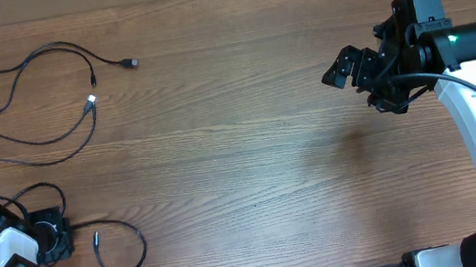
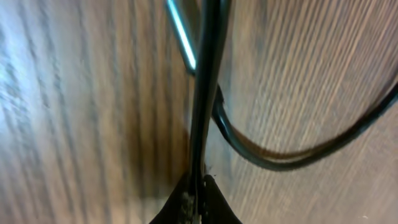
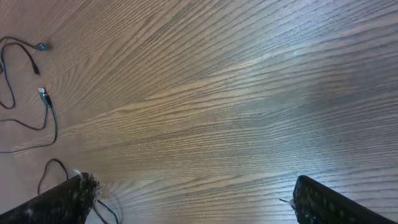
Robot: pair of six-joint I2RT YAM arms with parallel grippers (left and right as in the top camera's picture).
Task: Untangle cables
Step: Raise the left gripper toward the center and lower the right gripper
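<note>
Several thin black cables lie on the wooden table. One cable loops at the far left and ends in a black plug. A second cable ends in a silvery plug. A third cable curls at the near left. My left gripper sits low over it, and in the left wrist view the gripper is shut on this cable. Another strand crosses behind. My right gripper is open and empty above the right side, and it also shows in the right wrist view. That view shows the far cables.
The thicker black wire runs along the right arm. The left arm's white body fills the near left corner. Bare wood table lies between the arms.
</note>
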